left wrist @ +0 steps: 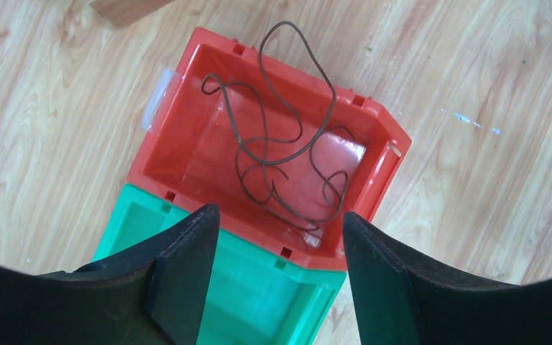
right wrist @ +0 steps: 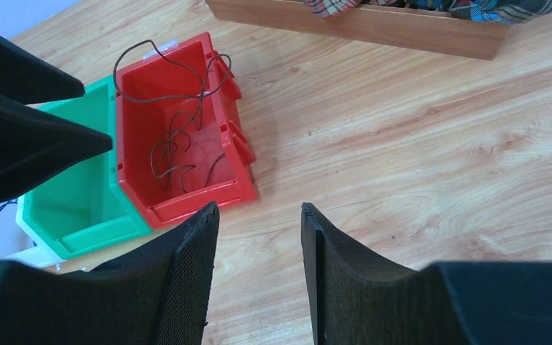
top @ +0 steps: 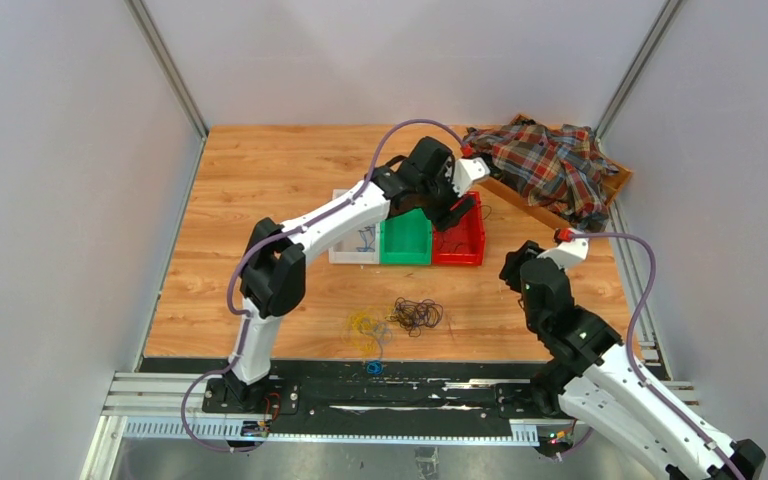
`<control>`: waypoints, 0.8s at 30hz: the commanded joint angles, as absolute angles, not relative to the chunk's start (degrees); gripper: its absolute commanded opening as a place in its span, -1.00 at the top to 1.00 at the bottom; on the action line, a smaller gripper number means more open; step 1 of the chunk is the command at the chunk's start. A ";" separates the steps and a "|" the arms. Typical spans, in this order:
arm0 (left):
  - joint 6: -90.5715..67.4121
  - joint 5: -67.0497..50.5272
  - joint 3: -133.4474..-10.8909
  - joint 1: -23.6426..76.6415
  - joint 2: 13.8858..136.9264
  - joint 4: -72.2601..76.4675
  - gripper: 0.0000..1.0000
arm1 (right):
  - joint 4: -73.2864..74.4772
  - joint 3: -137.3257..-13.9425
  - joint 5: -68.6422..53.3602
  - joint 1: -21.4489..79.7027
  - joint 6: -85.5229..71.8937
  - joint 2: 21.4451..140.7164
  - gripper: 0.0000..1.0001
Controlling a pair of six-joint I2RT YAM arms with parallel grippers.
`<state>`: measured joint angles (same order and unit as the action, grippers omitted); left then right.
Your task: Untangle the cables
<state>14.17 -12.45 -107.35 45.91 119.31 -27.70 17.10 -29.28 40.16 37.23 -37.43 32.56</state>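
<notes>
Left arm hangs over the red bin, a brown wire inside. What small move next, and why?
Probably lift the left gripper clear of the red bin: its jaws are open and empty, the brown cable lies inside, and yellow cables and dark cables wait on the table.

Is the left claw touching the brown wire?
Apart. Left wrist view: the left gripper is open, and the brown wire lies in the red box, clear of both fingers.

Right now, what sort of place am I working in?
Probably a robot lab test cell: plain grey panel walls enclose a wooden tabletop, a metal rail runs along the near edge, and a row of coloured bins stands mid-table.
</notes>
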 commanded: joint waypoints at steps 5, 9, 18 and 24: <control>20.07 -15.40 -107.29 43.92 111.85 -37.29 -0.38 | 16.55 -33.44 39.72 36.02 -35.71 36.25 -0.03; 21.07 -19.40 -108.17 42.49 109.99 -42.42 -0.53 | 12.33 -35.07 33.94 32.94 -33.61 42.83 -0.27; 29.55 -22.62 -90.30 39.33 95.06 -50.15 -0.78 | -3.46 -45.26 23.05 27.43 -27.36 66.55 -0.24; 32.42 -24.76 -77.17 39.20 85.59 -52.03 -0.80 | -6.37 -55.97 23.03 27.46 -23.82 83.70 0.11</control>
<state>28.86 -22.11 -82.83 39.09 90.06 -49.82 -1.67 -50.72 24.01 28.08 -27.62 76.38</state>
